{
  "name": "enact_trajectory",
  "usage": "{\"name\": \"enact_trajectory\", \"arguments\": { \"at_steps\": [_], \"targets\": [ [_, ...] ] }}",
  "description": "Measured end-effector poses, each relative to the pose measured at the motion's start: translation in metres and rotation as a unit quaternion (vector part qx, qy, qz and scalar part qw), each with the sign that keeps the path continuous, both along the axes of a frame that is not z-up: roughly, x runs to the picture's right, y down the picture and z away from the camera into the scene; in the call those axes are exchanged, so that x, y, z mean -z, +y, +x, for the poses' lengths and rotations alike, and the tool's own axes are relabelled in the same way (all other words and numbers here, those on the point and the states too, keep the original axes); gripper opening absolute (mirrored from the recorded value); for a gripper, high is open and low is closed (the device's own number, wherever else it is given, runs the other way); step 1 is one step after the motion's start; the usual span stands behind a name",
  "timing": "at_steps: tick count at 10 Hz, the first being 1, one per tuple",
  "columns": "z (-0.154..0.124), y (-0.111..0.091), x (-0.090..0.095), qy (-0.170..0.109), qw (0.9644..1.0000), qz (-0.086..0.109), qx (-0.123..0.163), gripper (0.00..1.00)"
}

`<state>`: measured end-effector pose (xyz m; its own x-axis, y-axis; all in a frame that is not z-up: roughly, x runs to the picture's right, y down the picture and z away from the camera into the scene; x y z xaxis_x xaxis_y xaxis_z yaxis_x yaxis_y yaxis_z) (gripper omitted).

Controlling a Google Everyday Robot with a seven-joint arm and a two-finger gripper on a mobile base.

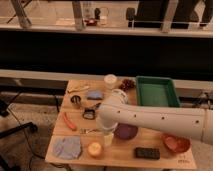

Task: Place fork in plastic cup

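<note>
Hovering claw [104,128] between fork [90,131] and purple bowl [125,132].

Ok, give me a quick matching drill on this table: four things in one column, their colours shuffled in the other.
Things:
1 tray
2 cloth
3 fork
4 bowl nearest the gripper

Colours:
A silver
B green
C purple
D blue

Pairs: 1-B, 2-D, 3-A, 4-C.

The gripper hangs low between fork and bowl.

Thin silver fork [89,131] lies flat on the bench [121,151], 7 o'clock of the pale, upright plastic cup [108,139]; gripper [103,130] at the fork's 3 o'clock end.
</note>
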<state>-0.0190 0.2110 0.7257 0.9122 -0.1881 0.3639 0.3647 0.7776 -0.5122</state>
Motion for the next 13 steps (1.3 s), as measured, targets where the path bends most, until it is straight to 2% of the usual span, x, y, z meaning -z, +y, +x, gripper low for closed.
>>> {"name": "enact_trajectory", "arguments": {
  "at_steps": [3, 5, 9, 13],
  "targets": [
    [-0.009, -0.004, -0.023, -0.002, 1.0, 0.003, -0.006, 0.8],
    [-0.009, -0.011, -0.032, 0.0, 0.9999, 0.008, -0.012, 0.8],
    [-0.014, -0.018, -0.043, 0.005, 0.9997, 0.015, -0.017, 0.8],
    [-0.023, -0.01, -0.048, 0.003, 0.9996, 0.01, -0.024, 0.8]
  ]
}}
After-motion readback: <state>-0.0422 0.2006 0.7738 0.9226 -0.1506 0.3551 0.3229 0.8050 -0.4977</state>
